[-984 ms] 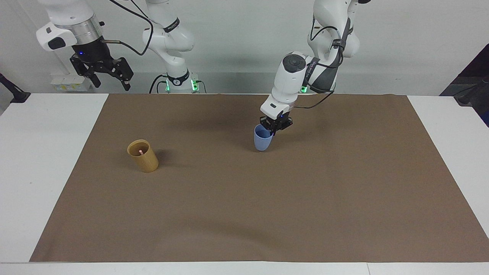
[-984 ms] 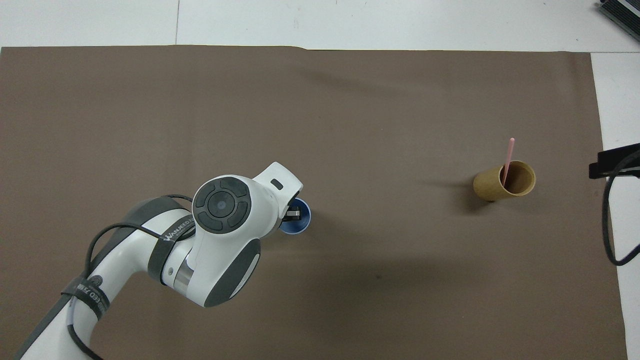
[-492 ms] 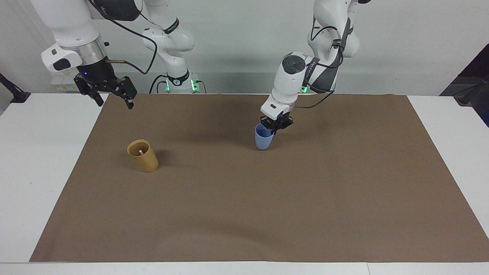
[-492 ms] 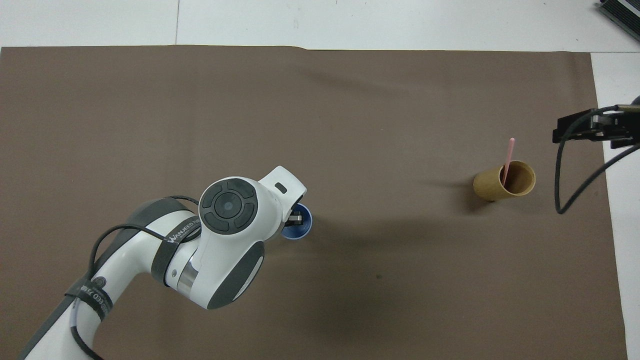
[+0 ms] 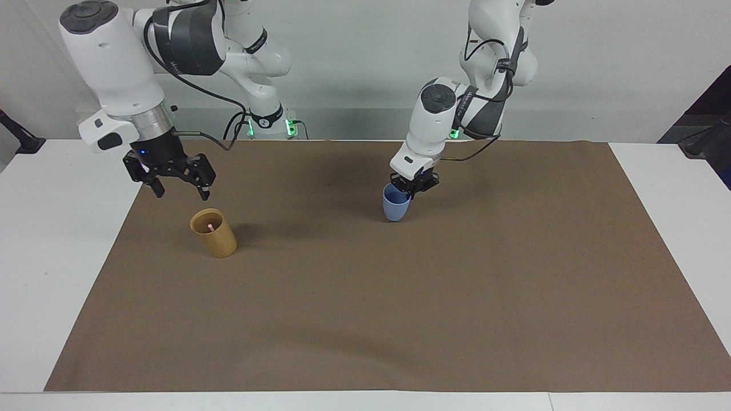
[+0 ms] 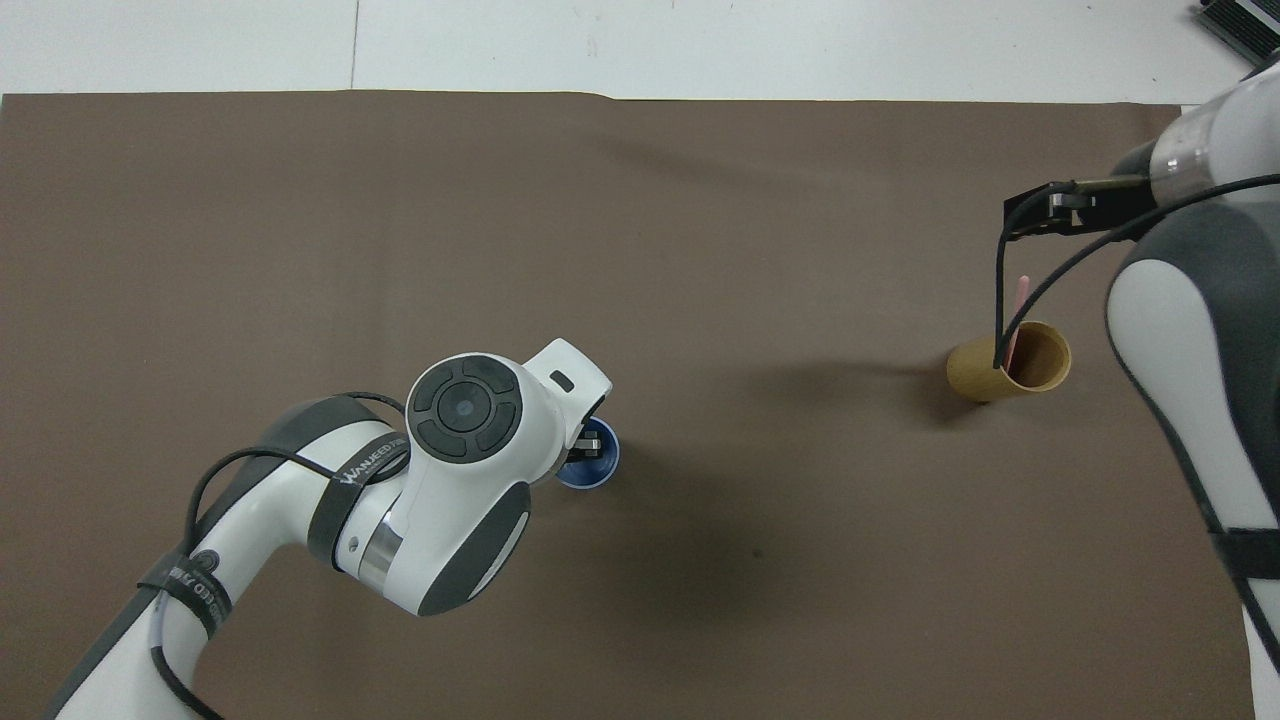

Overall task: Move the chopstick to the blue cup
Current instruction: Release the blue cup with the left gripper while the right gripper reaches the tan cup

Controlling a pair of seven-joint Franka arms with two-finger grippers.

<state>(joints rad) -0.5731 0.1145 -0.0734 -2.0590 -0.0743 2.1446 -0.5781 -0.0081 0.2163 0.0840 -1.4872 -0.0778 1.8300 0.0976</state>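
Figure. The fetching step, with the pick not yet made. The left gripper (image 5: 409, 193) was clamped tight on the rim of the blue cup (image 5: 394, 209), one finger inside the mouth and one outside; the cup stood on the brown mat (image 5: 365, 319), directly under that gripper. The right gripper (image 5: 178, 188) hung with its jaws spread wide and nothing between them, above and just to the side of the tan cup (image 5: 214, 234) away from the robot, not touching it. A single pink chopstick (image 6: 1018, 322) leaned inside the tan cup, its upper end projecting past the rim; in the facing view only its tip (image 5: 210, 227) showed, just below the right gripper's fingertips. The tan cup lay well apart from the blue cup, toward the right arm's end of the table.

Judged stage: early, nothing transferred. The next move would call for the right gripper to centre over the projecting end, descend until the stick lay between the fingers, and close. The stick being very slim and tilted, a small misalignment could miss it or tip the tan cup.
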